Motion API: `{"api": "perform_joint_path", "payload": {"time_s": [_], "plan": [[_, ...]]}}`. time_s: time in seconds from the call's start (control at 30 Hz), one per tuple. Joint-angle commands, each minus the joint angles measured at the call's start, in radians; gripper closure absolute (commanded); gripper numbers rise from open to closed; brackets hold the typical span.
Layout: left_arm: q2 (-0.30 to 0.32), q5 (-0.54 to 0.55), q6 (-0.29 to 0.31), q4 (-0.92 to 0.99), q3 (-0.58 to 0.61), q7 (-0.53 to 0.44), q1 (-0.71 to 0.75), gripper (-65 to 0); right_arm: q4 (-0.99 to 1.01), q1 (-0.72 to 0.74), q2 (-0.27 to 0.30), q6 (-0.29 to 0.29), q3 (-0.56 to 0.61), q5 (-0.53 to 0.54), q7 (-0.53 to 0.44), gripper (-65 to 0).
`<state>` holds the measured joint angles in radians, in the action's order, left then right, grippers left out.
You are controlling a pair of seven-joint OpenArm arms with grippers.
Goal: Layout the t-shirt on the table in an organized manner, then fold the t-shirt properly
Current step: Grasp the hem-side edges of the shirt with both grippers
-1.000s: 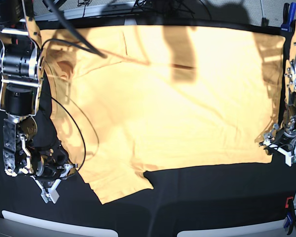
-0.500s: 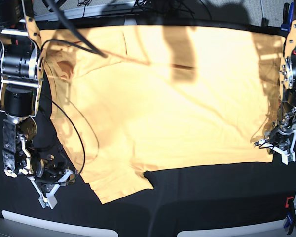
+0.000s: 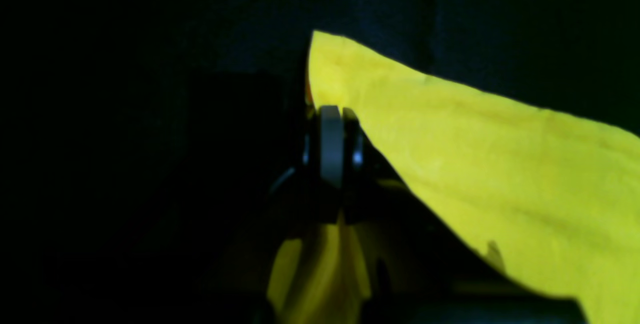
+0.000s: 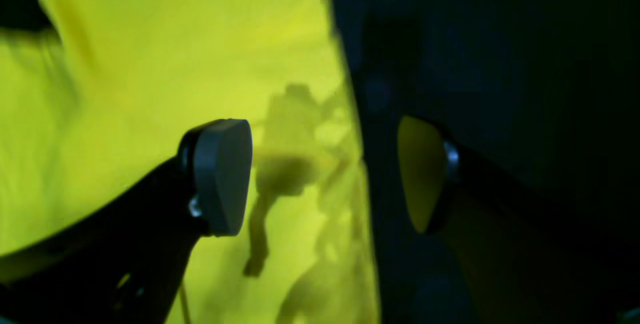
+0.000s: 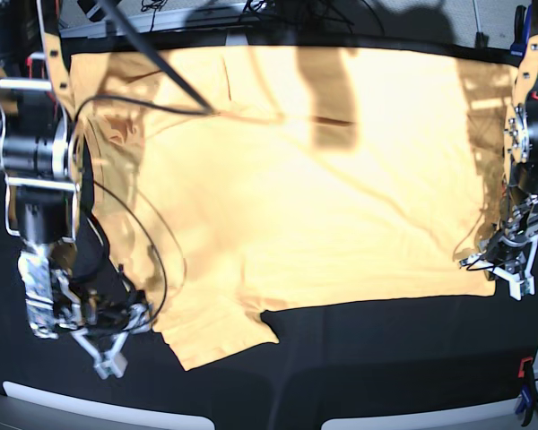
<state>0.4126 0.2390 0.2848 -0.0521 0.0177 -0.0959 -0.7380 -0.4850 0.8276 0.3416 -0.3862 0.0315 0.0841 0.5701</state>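
a: where's the t-shirt (image 5: 314, 179) lying?

b: spread flat over most of the table (image 5: 377, 358), which is covered in black cloth. its long edges run left to right in the base view, one sleeve points toward the near edge, and shadows of the arms fall across the upper part of the cloth.

a: and the left gripper (image 5: 507, 269)?

b: it sits at the shirt's corner on the right of the base view. from the left wrist camera its jaws are clenched together on the left gripper (image 3: 330, 114) tip, with the t-shirt (image 3: 500, 174) corner pinched between them; yellow cloth rises above the tip and more hangs below it. so it is grasping the fabric.

a: the right gripper (image 5: 108, 345)?

b: on the left of the base view, low beside the sleeve's edge. the right wrist camera shows the right gripper (image 4: 325, 174) with jaws standing wide apart, one grey pad over the t-shirt (image 4: 150, 64), the other over the dark table (image 4: 525, 64), and the shirt's edge running between them. nothing is caught in them.

a: do the pads touch the cloth?

b: hard to say; that view is close and blurred, so i can't tell whether they rest on the fabric or hang just above it.

a: anything else there?

b: black cables (image 5: 152, 242) loop from the right arm over the shirt's left part.
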Motion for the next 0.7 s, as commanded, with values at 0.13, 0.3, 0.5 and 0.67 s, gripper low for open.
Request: {"api": "perform_joint_path", "payload": {"time_s": [0.13, 0.3, 0.5, 0.67], "plan": [[0.006, -0.003, 0.0, -0.006, -0.001, 0.02, -0.021, 0.0, 0.214, 0.144, 0.016, 0.002, -0.004, -0.041, -0.08, -42.1], [0.006, -0.002, 0.0, -0.006, -0.001, 0.02, -0.021, 0.0, 0.242, 0.139, 0.01, -0.001, -0.004, -0.04, -0.038, -38.3], [0.006, -0.003, 0.0, -0.006, -0.001, 0.02, -0.021, 0.0, 0.242, 0.124, -0.001, -0.006, -0.004, -0.04, 0.035, -38.3], [0.006, -0.003, 0.0, -0.006, -0.001, 0.021, -0.021, 0.0, 0.242, 0.095, -0.001, -0.003, -0.004, -0.04, 0.04, -38.3]]}}
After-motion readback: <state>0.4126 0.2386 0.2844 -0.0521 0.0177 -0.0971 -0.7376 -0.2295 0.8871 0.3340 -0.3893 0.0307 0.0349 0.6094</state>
